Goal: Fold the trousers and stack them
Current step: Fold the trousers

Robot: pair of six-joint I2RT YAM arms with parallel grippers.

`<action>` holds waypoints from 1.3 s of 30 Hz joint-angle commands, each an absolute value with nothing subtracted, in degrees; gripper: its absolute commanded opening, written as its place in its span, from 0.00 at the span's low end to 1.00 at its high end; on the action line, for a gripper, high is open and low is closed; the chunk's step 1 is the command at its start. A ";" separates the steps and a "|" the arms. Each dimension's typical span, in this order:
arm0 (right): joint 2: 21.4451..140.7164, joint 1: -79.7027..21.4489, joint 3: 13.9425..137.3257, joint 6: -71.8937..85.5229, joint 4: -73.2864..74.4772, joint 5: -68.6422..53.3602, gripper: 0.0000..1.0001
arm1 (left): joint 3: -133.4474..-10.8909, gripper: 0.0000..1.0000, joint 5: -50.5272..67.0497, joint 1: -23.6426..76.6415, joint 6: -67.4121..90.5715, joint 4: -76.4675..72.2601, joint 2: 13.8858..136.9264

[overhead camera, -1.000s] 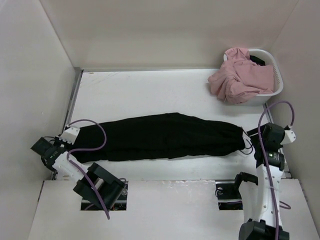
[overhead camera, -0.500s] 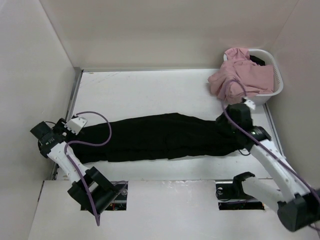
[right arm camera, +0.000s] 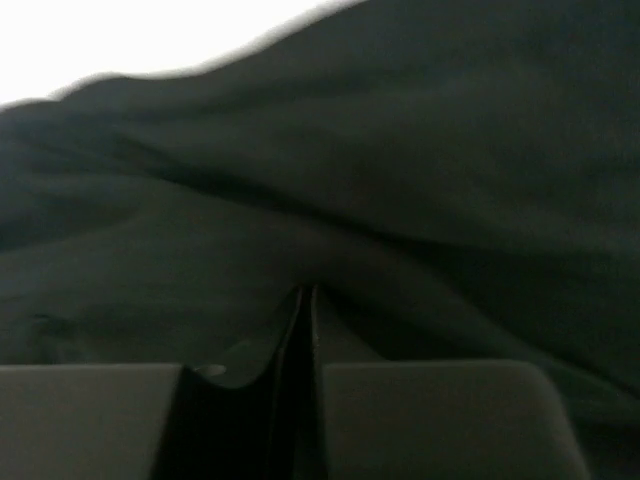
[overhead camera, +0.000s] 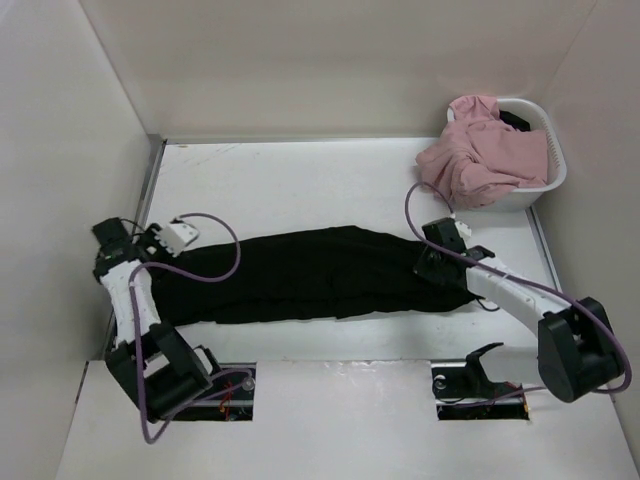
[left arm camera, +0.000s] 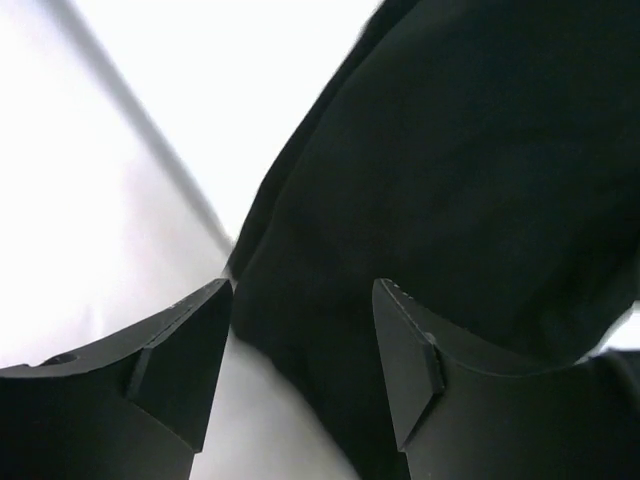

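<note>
Left wrist view has the left tool (left arm camera: 300,305) with its fingers spread apart, low over the surface (overhead camera: 300,185), and the hem end of the trousers (overhead camera: 320,272) lies just beyond and between them, not gripped. On the right wrist camera, the right tool (right arm camera: 303,295) has its fingers pressed together with only a sliver between, and a ridge of black cloth runs into them, so it seems clamped on fabric near the waist end.

The trousers lie stretched left to right across the near half of the surface. They look light, limp and prone to sagging and wrinkling, so a firm pinch at an edge or corner at each end should carry them best.

Farther back the white surface is smooth. A white basket (overhead camera: 548,185) with a pink garment (overhead camera: 480,160) spilling out sits at the far right corner, and pale walls (overhead camera: 300,60) close in on three sides.
</note>
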State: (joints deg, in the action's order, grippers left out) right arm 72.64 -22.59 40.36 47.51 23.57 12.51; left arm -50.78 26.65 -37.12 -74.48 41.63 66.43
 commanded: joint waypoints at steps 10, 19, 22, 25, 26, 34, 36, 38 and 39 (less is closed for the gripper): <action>53.00 -21.50 26.98 58.37 35.26 18.02 0.08 | -42.80 0.55 7.38 -29.49 -73.20 24.60 77.96; 44.94 -19.89 40.50 51.41 45.84 23.81 0.49 | -50.25 0.58 16.05 -28.96 -71.39 30.83 71.66; 40.09 -21.40 43.24 55.70 53.94 24.87 0.75 | -56.23 0.60 21.08 -23.36 -66.02 35.14 67.42; 36.84 -21.49 42.72 61.76 59.05 24.35 0.88 | -60.11 0.63 23.98 -12.92 -59.97 37.35 66.10; 35.87 -21.49 41.84 63.88 59.76 24.00 0.91 | -60.81 0.64 24.86 -7.92 -57.33 37.88 66.18; 36.46 -11.05 33.41 73.92 49.07 18.82 1.00 | -59.41 0.65 20.40 25.87 -45.18 32.70 79.17; 39.01 -8.32 31.82 72.60 44.14 16.62 1.00 | -60.38 0.65 18.12 28.07 -44.48 30.68 83.21; 41.39 -5.24 30.24 71.02 39.66 14.77 1.00 | -61.26 0.64 16.18 29.74 -43.86 29.01 86.03; 42.35 -4.01 29.54 70.58 38.33 13.98 1.00 | -61.78 0.64 16.08 30.62 -43.60 29.09 86.83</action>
